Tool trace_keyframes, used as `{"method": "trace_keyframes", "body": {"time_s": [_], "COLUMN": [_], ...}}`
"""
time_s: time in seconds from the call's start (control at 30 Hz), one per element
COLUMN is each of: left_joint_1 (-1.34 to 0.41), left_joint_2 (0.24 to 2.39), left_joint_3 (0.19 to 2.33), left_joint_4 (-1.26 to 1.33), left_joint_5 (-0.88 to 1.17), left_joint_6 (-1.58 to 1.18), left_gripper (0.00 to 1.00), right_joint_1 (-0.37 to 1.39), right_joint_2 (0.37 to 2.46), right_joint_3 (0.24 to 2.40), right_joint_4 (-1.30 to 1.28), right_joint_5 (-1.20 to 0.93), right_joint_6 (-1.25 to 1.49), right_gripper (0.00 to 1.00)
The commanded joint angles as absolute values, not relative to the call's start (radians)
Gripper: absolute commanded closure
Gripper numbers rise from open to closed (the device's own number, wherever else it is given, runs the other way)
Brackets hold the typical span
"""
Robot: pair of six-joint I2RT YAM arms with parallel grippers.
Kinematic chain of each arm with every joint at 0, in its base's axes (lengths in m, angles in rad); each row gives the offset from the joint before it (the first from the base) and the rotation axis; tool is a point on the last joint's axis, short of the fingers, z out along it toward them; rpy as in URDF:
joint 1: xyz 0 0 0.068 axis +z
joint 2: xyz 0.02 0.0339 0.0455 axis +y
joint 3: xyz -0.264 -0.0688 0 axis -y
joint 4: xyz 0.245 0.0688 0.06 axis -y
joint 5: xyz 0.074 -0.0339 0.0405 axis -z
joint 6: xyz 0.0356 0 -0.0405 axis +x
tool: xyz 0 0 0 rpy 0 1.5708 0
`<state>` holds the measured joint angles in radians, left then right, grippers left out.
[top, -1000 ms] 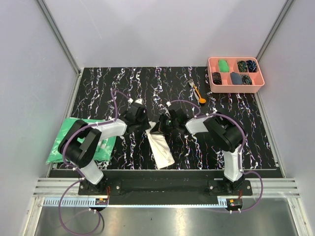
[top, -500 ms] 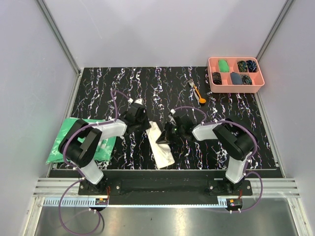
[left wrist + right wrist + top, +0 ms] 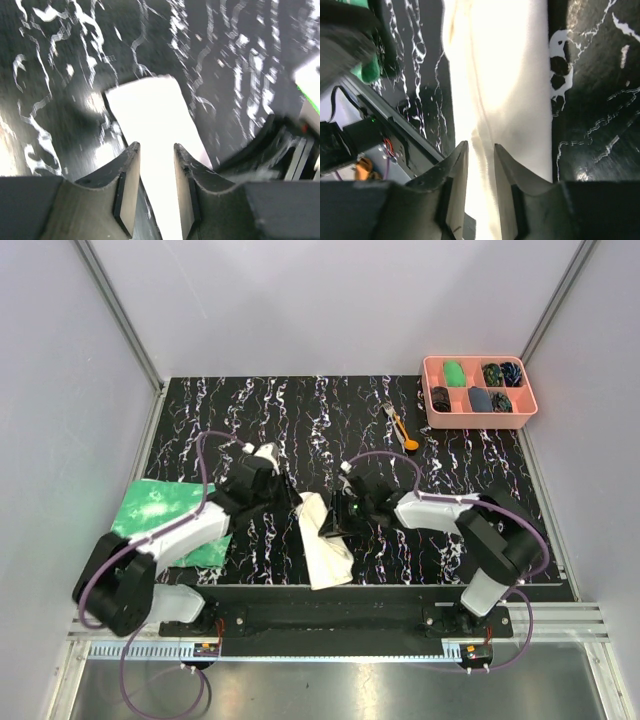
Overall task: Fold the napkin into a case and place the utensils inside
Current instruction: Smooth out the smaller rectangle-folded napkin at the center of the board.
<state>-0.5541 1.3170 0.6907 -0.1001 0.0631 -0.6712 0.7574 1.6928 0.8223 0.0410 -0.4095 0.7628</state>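
Looks past the folding stage: finds the napkin already down as the case, a long narrow layered strip lying flat on the dark marbled surface. Places the left gripper low over the case's far end, jaws parted by a narrow gap and holding nothing. Sets the right gripper over the case's right edge, jaws likewise a little apart; seems to pinch no cloth, though hard to confirm against the glare on the white fabric. Leaves the utensils, a fork and an orange spoon, well beyond the case's far end and off to its right, untouched. Remains to do: fetching both utensils and sliding them inside the case. Cannot make out the pocket's mouth.
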Motion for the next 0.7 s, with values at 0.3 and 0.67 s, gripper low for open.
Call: {"method": "trace_keyframes", "body": {"time_s": [0.3, 0.67], "left_joint_1": [-0.788, -0.831], "left_joint_2": [1.212, 1.181], "left_joint_3": [0.505, 0.433], "left_joint_4": [-0.086, -0.067], "left_joint_5": [0.152, 0.110], "left_joint_6": [-0.893, -0.972], "left_gripper": [0.64, 0.68], "right_joint_1": [0.827, 0.894], "right_joint_2": [1.563, 1.546], "right_joint_3": [0.974, 0.942], "right_joint_4": [-0.397, -0.419], "right_joint_5": [-0.292, -0.249], "right_joint_6": [0.494, 0.489], "right_gripper": [0.36, 0.24]}}
